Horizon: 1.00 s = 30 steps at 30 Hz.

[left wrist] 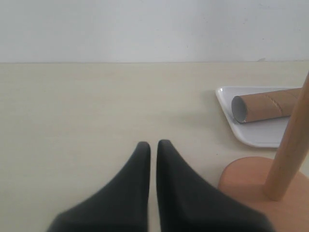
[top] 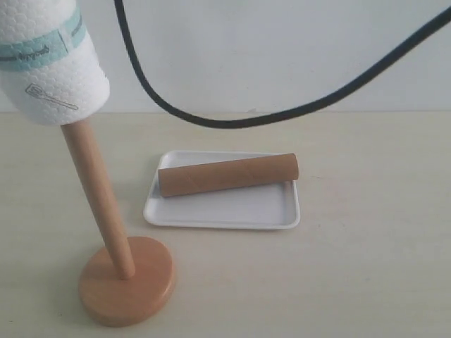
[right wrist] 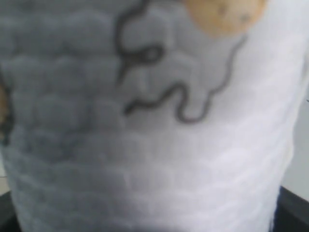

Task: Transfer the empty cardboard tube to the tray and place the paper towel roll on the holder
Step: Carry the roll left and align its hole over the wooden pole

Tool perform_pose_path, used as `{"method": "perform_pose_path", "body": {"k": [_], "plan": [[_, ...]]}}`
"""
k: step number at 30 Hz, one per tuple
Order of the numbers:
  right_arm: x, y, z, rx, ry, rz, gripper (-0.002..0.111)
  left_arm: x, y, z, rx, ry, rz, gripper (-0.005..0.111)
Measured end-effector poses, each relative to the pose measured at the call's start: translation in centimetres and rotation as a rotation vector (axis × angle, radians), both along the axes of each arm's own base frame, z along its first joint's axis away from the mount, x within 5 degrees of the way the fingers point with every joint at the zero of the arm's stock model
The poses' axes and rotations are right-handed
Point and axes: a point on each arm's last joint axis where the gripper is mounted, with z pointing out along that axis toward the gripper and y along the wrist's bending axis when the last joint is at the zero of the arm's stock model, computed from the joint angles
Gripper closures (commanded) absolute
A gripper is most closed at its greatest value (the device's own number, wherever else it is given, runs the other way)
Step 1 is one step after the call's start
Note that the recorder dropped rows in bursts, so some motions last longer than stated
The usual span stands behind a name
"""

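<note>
The empty cardboard tube (top: 229, 174) lies on its side across the white tray (top: 225, 213), also seen as tube (left wrist: 265, 106) and tray (left wrist: 256, 136) from the left wrist. The wooden holder (top: 95, 197) stands at the front left on its round base. The paper towel roll (top: 49, 63) sits tilted over the top of the post, its lower end threaded onto it. The roll (right wrist: 154, 145) fills the right wrist view, and only dark finger edges (right wrist: 295, 209) of the right gripper show at its sides. My left gripper (left wrist: 153, 143) is shut and empty, low over the table beside the holder (left wrist: 289, 150).
A black cable (top: 232, 121) sags across the back of the scene above the tray. A pale wall runs behind the table. Neither arm shows in the exterior view.
</note>
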Motion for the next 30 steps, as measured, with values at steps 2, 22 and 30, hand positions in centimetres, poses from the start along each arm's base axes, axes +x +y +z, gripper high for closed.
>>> {"method": "perform_pose_path", "body": {"k": [2, 22, 30], "plan": [[0.1, 0.0, -0.6, -0.014, 0.013, -0.013, 0.108, 0.0, 0.0, 0.0, 0.0, 0.0, 0.0, 0.103], [0.5, -1.0, -8.5, 0.103, 0.157, -0.097, 0.108, 0.0, 0.0, 0.0, 0.0, 0.0, 0.0, 0.103], [0.2, -1.7, -11.1, 0.108, 0.198, -0.097, 0.108, 0.0, 0.0, 0.0, 0.0, 0.0, 0.0, 0.103]]}}
